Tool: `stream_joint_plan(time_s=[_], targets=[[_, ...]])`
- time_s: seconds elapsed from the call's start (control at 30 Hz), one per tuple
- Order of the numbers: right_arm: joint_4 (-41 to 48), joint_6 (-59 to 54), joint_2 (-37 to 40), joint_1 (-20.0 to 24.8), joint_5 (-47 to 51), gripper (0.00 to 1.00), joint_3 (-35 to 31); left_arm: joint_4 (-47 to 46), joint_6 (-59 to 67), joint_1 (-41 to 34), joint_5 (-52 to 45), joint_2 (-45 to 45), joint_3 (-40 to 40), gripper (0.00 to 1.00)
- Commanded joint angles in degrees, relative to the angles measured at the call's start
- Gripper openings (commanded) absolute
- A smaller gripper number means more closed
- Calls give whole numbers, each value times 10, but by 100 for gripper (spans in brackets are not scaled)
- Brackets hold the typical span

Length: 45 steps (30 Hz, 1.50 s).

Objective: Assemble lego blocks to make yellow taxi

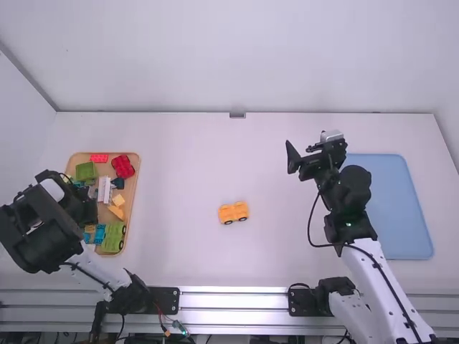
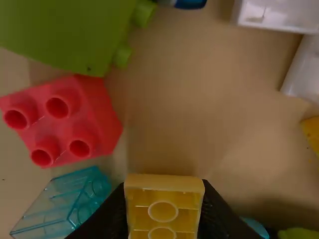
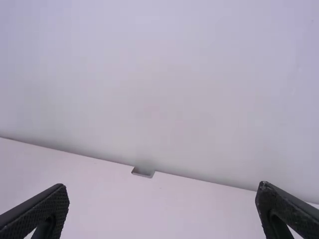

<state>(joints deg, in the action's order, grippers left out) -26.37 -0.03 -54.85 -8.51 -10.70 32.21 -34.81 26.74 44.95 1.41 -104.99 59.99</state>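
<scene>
Over the wooden tray's left side in the high view is my left gripper (image 1: 87, 209). In the left wrist view a yellow block (image 2: 163, 211) with round studs is pinched by my left gripper (image 2: 163, 191), one black finger on each side. A yellow-orange wheeled car piece (image 1: 234, 212) stands alone near the middle of the table. My right gripper (image 1: 301, 155) is raised left of the blue tray; in the right wrist view my right gripper (image 3: 163, 189) has its fingers wide apart and nothing between them.
The wooden tray (image 1: 135, 159) holds red, green, white, blue and yellow pieces. Close to the held block are a red block (image 2: 67, 119), a clear teal block (image 2: 65, 201) and a green piece (image 2: 65, 32). A blue tray (image 1: 405, 208) lies at the right.
</scene>
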Motion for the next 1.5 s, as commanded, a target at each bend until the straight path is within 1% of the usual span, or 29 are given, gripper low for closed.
stream_joint_plan(time_s=[0.0, 0.07, 0.13, 0.17, 0.2, 0.23, 0.27, 0.4, 0.53, 0.7, 0.77, 1.0, 1.07, 1.17, 1.3, 1.4, 1.47], targets=[[0, 2, -1, -2, 0, 99, 19, 12, -4, -4, -28, -1, -8, 32], [2, 2, -1, -1, 0, 99, 19, 28, -8, -4, -67, -1, -8, 35], [6, 2, -1, -1, 0, 99, 19, 43, -27, -4, -89, -1, -8, 34], [7, 2, -1, -2, 0, 99, 19, 51, -39, -4, -98, -1, -8, 36], [8, 3, -1, -2, 0, 99, 19, 52, -40, -4, -98, -1, -8, 36], [9, 2, -2, -2, 0, 99, 19, 54, -47, -5, -96, -1, -8, 43], [9, 2, -2, -1, 0, 99, 19, 53, -46, -7, -92, -1, -8, 45], [13, 3, -2, -1, 0, 99, 19, 42, -74, -15, -44, -1, -8, 51], [13, 2, -2, -2, 0, 99, 19, 11, -78, -15, -37, -1, -8, 50], [13, 3, -2, -1, 0, 99, 19, -6, -85, -13, -33, -1, -8, 48], [13, 2, -2, -1, -12, 99, 19, -7, -86, -11, -33, -1, -8, 43], [13, 3, -2, -1, -17, 99, 19, -8, -124, -15, -35, -1, -8, 42], [13, 2, -2, -2, -17, 99, 19, -6, -124, -15, -35, -1, -8, 36], [13, 3, -2, -1, -17, 99, 19, -6, -133, -15, -35, -1, -8, 36], [13, 2, -2, -2, -17, 99, 19, -3, -139, -15, -35, -1, -8, 33], [13, 3, -2, -1, -17, 99, 19, 8, -139, -15, -39, -1, -8, 25], [13, 2, -2, -2, -17, 99, 19, 16, -133, -15, -54, -1, -8, 23]])
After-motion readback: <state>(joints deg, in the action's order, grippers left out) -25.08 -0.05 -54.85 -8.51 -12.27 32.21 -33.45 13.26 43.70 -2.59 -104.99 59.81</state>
